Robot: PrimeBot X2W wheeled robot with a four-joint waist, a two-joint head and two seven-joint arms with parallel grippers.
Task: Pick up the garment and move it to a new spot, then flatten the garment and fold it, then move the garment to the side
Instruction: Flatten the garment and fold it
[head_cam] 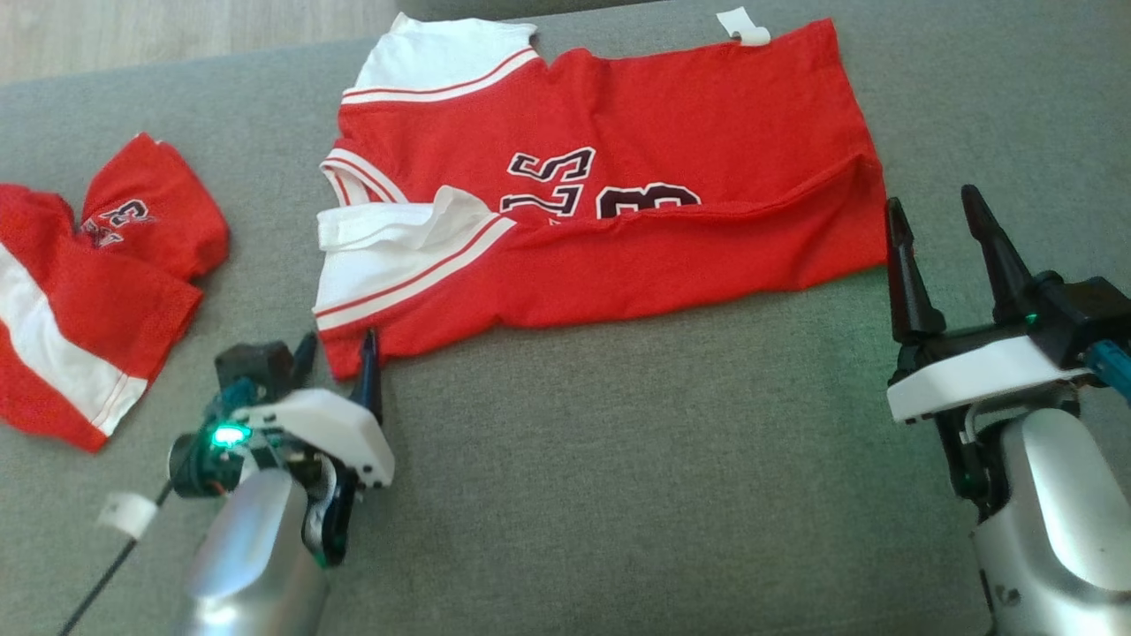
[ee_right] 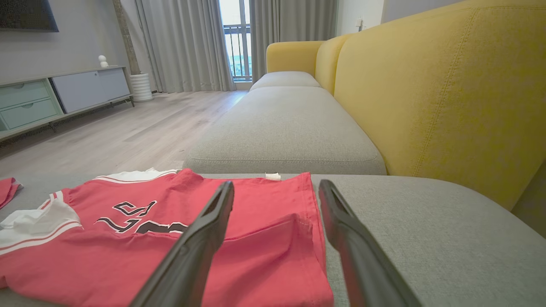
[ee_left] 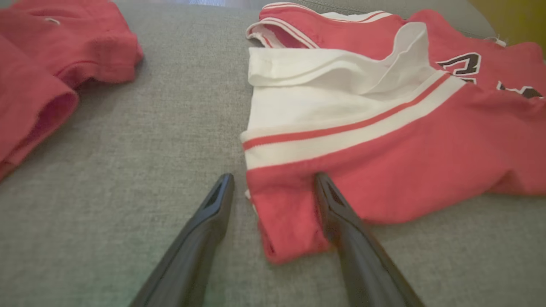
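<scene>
A red jersey (head_cam: 636,221) with white striped sleeves and black numerals lies spread on the grey sofa cushion (head_cam: 618,495), its near long edge folded over onto the body. My left gripper (head_cam: 337,352) is open at the jersey's near-left corner; in the left wrist view the left gripper (ee_left: 274,183) straddles that red corner (ee_left: 286,221), one finger on the fabric, one on the cushion. My right gripper (head_cam: 929,208) is open just off the jersey's right edge. In the right wrist view the right gripper (ee_right: 276,189) hovers above the jersey's hem corner (ee_right: 281,256).
A second red and white garment (head_cam: 79,291) lies crumpled at the far left of the cushion. The yellow sofa back (ee_right: 435,94) rises on the right in the right wrist view. Wooden floor (ee_right: 111,132) and a low cabinet (ee_right: 55,96) lie beyond the cushion.
</scene>
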